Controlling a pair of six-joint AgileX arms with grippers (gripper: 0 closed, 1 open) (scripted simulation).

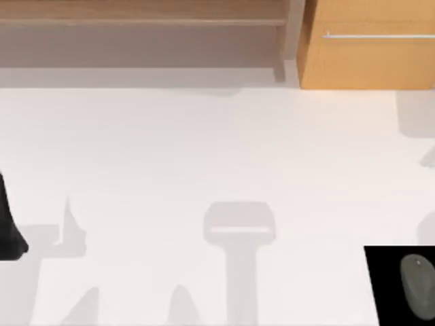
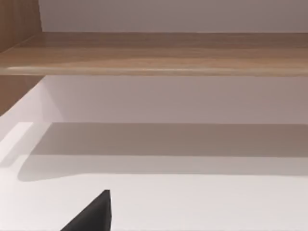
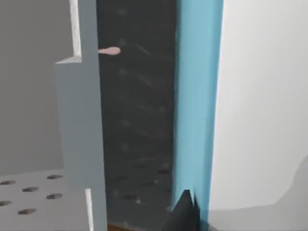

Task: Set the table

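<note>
Bench (image 1: 204,156): very large, smooth, plain white top, spreading across nearly the whole of the top view from left edge to right edge. Several soft grey shadows lay on it toward its near side.

Shelf (image 1: 143,27): brown wood, standing along the bench's far edge on the left and centre. Its board (image 2: 159,53) ran across the left wrist view above the white surface, with a broad shadow beneath it.

Drawer cabinet (image 1: 367,61): orange wood, at the far right, just beside the shelf, with a silver bar handle (image 1: 377,35) across its front.

Black mat (image 1: 401,285): at the bench's near right corner, carrying a grey mouse (image 1: 417,285).

Left arm: a dark part (image 1: 10,231) stood at the left edge of the top view, low over the bench, well apart from the mat. A black tip (image 2: 94,214) of its hardware showed in the left wrist view above the white top. Whether its jaws were wide or narrow could not be told.

Right arm: a small black tip (image 3: 185,211) showed in the right wrist view, close against a blue upright strip (image 3: 195,96), a dark panel (image 3: 137,120) and a grey block (image 3: 79,120). State of its jaws could not be told.
</note>
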